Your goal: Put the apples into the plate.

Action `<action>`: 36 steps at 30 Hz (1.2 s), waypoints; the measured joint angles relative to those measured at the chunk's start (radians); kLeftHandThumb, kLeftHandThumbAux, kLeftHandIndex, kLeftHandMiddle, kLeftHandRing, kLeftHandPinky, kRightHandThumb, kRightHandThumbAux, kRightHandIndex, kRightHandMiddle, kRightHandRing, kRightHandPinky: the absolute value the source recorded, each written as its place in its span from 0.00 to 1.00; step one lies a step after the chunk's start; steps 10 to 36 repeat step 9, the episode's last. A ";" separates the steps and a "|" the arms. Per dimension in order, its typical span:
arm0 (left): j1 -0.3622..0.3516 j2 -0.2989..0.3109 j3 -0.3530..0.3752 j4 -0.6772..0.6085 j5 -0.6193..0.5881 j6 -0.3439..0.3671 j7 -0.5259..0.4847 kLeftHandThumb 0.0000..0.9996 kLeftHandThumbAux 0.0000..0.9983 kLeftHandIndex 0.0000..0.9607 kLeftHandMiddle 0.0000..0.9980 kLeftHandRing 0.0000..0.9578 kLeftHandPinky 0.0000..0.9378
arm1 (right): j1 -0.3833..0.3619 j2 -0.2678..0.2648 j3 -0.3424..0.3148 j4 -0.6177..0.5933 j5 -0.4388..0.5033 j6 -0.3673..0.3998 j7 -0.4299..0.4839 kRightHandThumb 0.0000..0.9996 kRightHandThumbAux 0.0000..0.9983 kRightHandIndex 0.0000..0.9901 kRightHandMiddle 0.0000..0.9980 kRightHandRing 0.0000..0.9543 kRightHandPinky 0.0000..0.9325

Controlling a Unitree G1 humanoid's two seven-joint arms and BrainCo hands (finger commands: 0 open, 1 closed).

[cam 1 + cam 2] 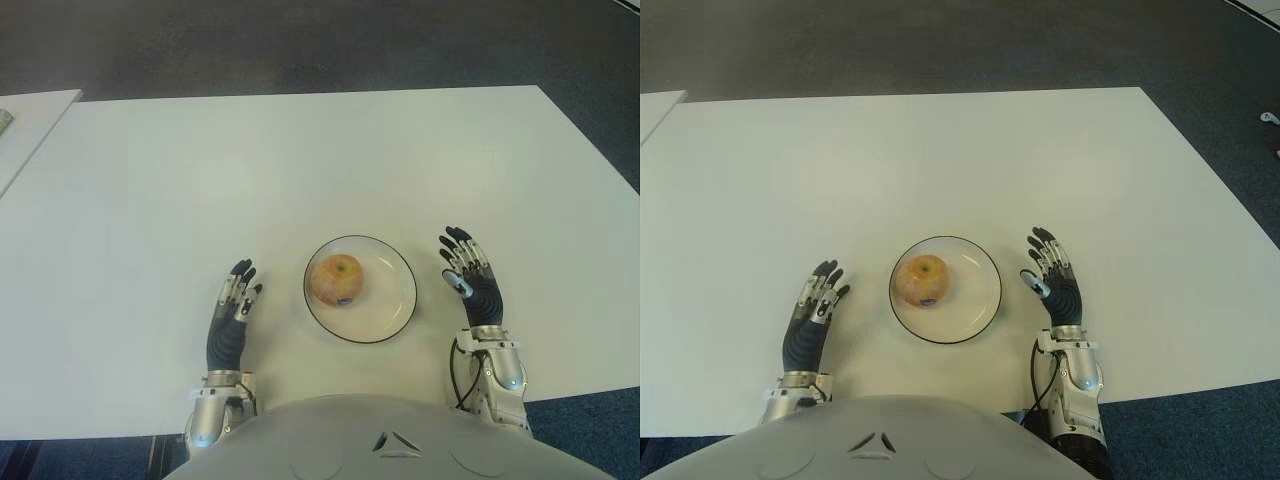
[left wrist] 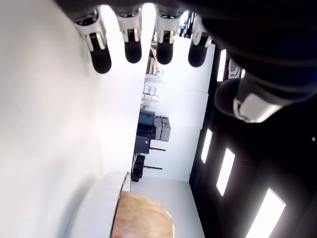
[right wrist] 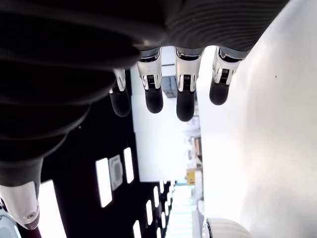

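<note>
Wide white table (image 1: 300,160) across most of the eye views, dark carpet beyond its far edge and at the 4 o'clock corner. A second white surface (image 1: 25,125) at 10 o'clock, apart from the table by a narrow gap.

Near the table's front edge, close to 6 o'clock of centre: round white plate (image 1: 392,300) with a thin dark rim, flat on the table. On the plate, toward its 9 o'clock side: one apple (image 1: 336,279), yellow-red, stem dimple up, inside the rim. No other apple visible on the table.

At 9 o'clock of the plate, near but apart from it: left hand (image 1: 231,315), fingers extended and relaxed, grasping nothing. At 3 o'clock of the plate, just beside the rim and not touching: right hand (image 1: 471,277), fingers spread, released, empty.

From the left wrist view: four straight fingertips (image 2: 132,50) over bare table, plate edge close by.
</note>
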 measured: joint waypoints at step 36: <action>-0.004 -0.002 -0.010 0.001 0.120 -0.009 0.073 0.08 0.35 0.02 0.00 0.00 0.00 | 0.001 0.003 0.001 0.004 -0.004 -0.017 -0.008 0.20 0.61 0.10 0.12 0.10 0.14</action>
